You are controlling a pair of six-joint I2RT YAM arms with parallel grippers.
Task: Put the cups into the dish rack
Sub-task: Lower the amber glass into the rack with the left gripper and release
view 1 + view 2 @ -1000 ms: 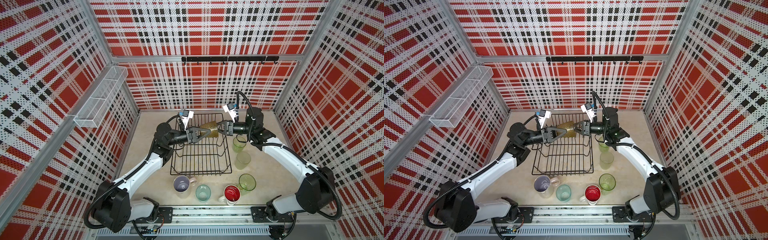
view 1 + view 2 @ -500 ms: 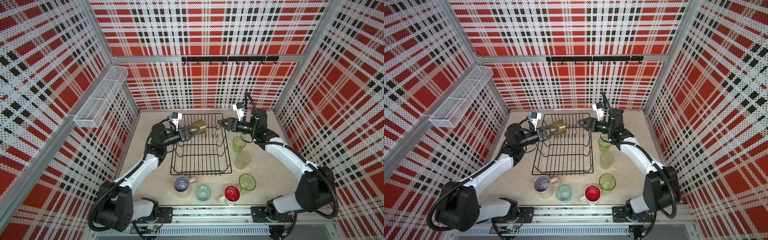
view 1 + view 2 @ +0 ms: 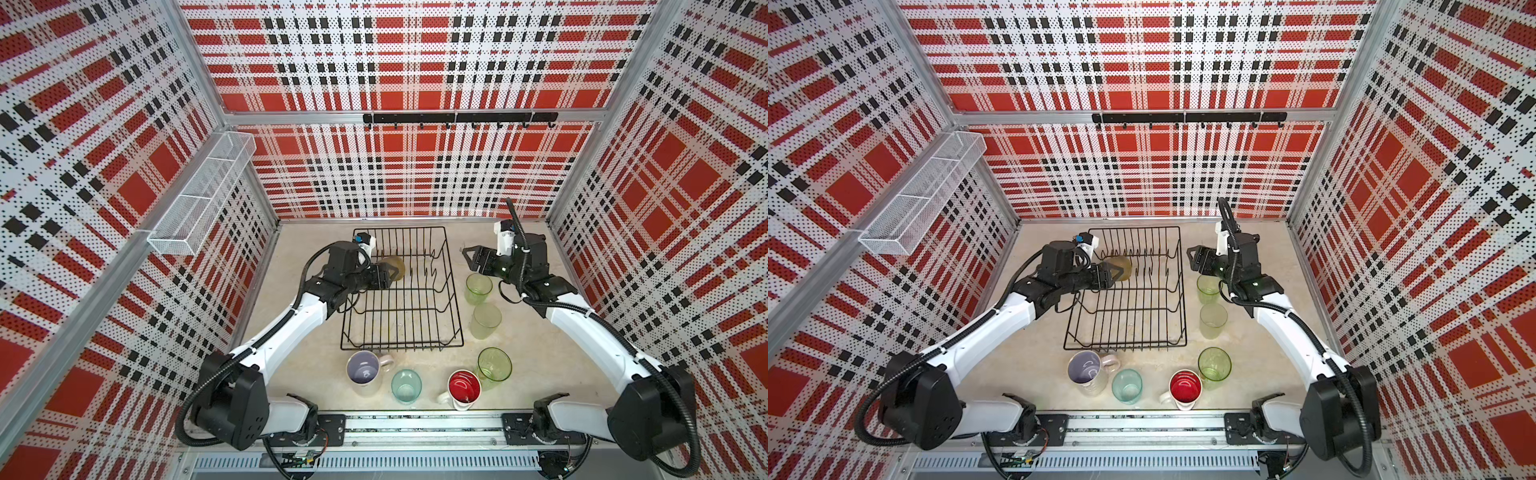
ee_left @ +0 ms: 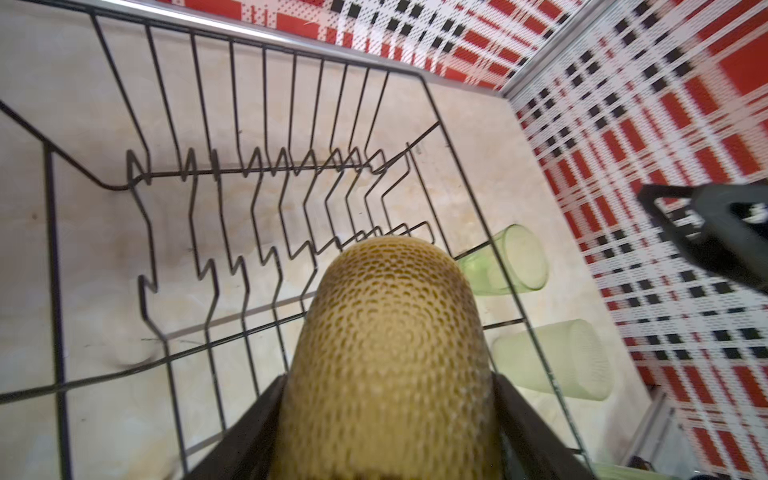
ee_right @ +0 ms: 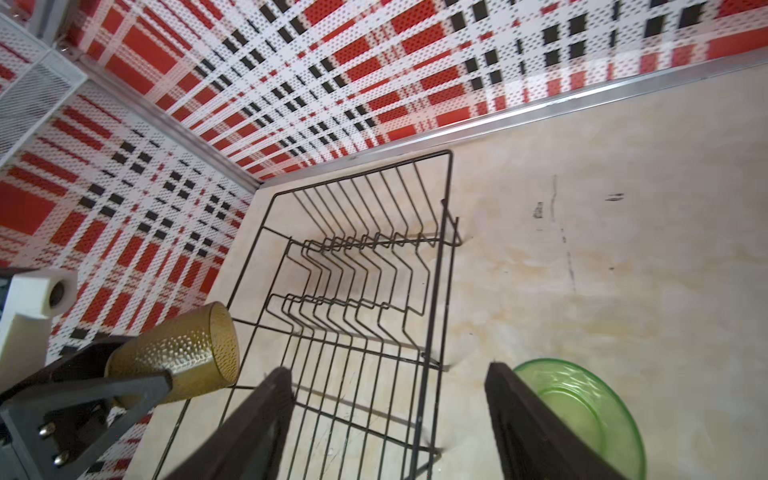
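- Grips amber cup (image 3: pixel 395 265) in left gripper (image 3: pixel 390 274), jaws closed on its sides, cup lying sideways.
- Holds it over rack (image 3: pixel 399 346), far-left part, above the prongs.
- Poises right gripper (image 3: pixel 468 261) empty, jaws wide, just outside rack's right rim, near far edge of tabletop (image 3: pixel 519 353).
- Shows green tumbler (image 3: pixel 478 289) just beside that gripper, frosted cup (image 3: pixel 485 321) next toward front.
- Shows pink mug (image 3: pixel 365 372), teal cup (image 3: pixel 406 386), white mug (image 3: pixel 463 390) and second green tumbler (image 3: pixel 494 370) near front edge, all upright, outside rack.
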